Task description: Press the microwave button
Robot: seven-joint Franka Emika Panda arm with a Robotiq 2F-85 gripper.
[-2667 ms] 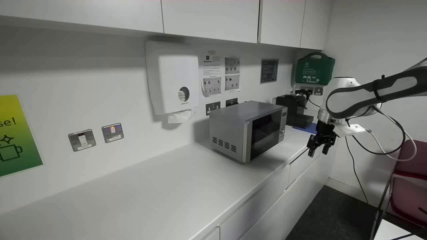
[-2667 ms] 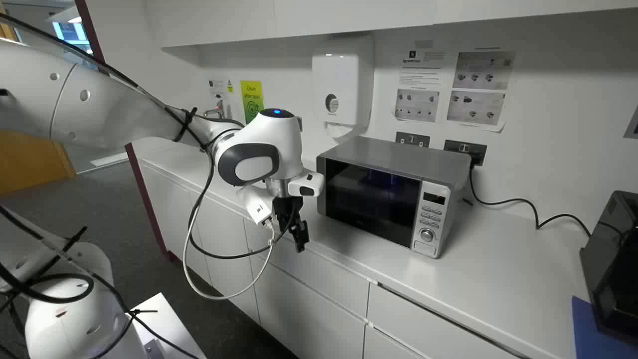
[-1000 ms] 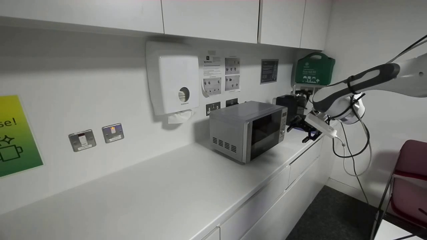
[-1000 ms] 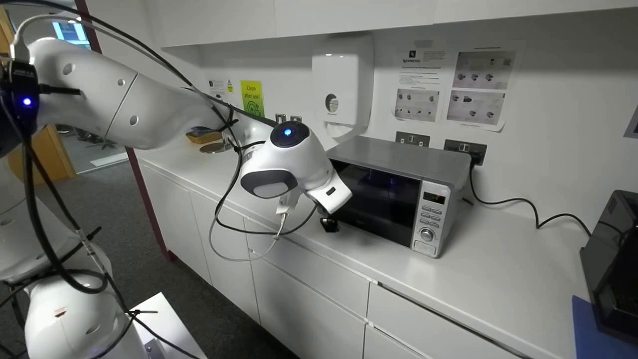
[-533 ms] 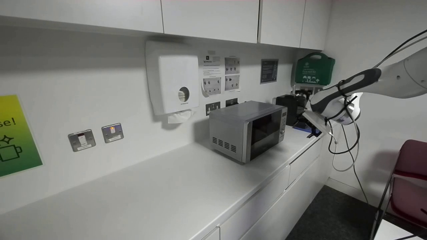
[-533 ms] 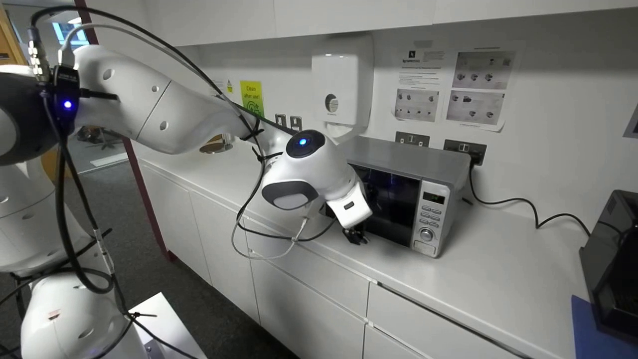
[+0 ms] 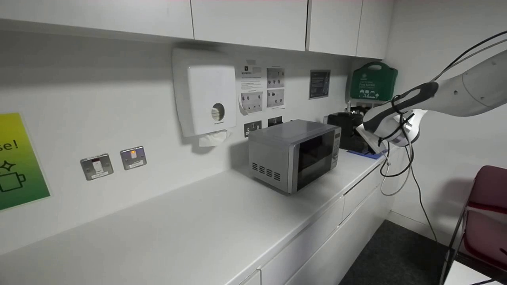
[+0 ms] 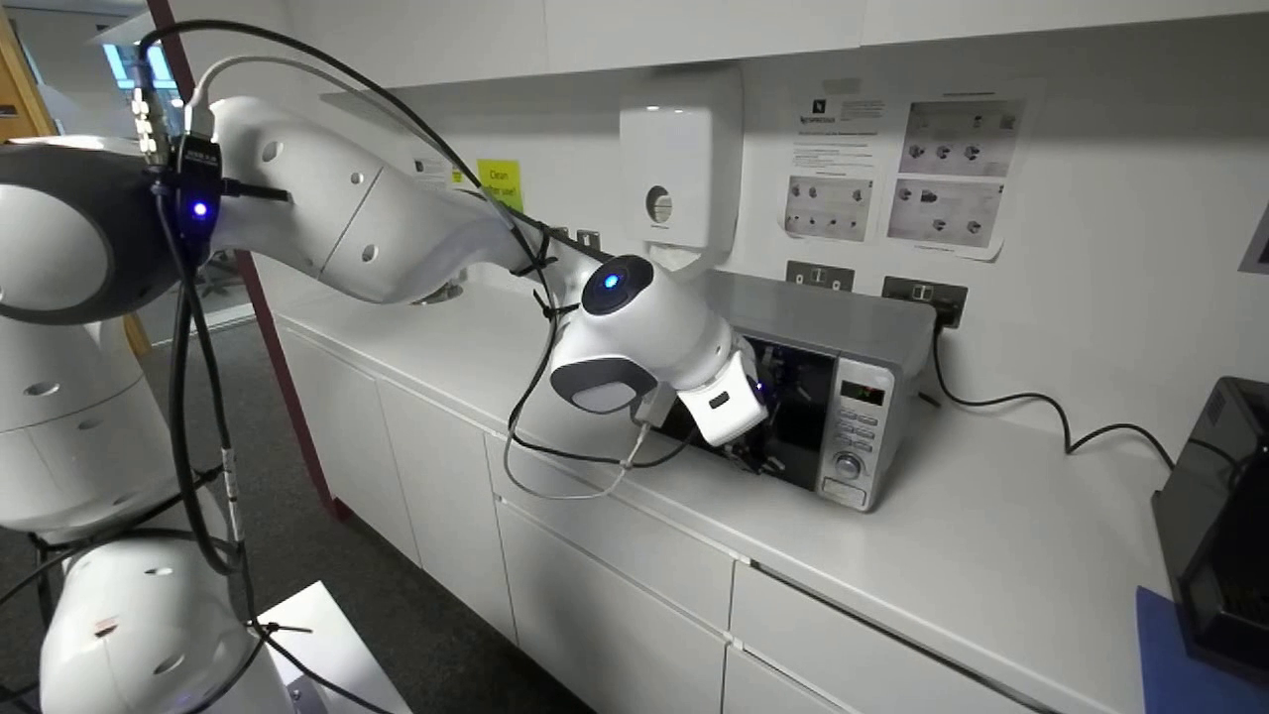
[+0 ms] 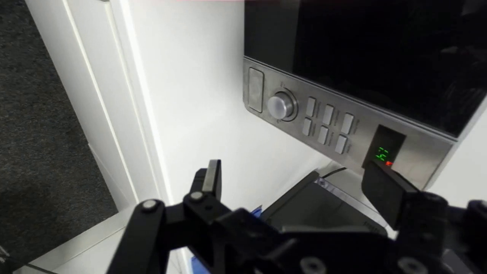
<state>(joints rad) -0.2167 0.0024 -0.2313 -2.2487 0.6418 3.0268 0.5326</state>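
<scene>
The microwave [image 7: 269,154] stands on the counter, grey with a dark glass door. It shows in both exterior views [image 8: 823,307]. In the wrist view, its control panel [image 9: 422,152] crosses the upper right. The panel has a large rectangular button [image 9: 256,90], a round dial [image 9: 280,105], several small buttons [image 9: 323,134] and a lit display [image 9: 384,146]. My gripper [image 9: 295,171] is open and empty, with one fingertip overlapping the display's edge. In an exterior view the gripper [image 8: 758,458] is in front of the door, beside the panel. In an exterior view the fingers are mostly hidden behind the wrist.
A dark machine [image 8: 1224,526] stands farther along the counter [image 8: 991,555] on a blue mat [image 8: 1190,645]. A paper towel dispenser [image 8: 684,169] hangs above the microwave, under wall cupboards [image 8: 694,30]. A black power cable [image 8: 1041,402] runs behind. Loose cables [image 8: 595,486] hang from the arm.
The arm has moved along the microwave's door toward the control panel. The gripper has turned from pointing down to tilting toward the microwave front. The microwave has not moved.
</scene>
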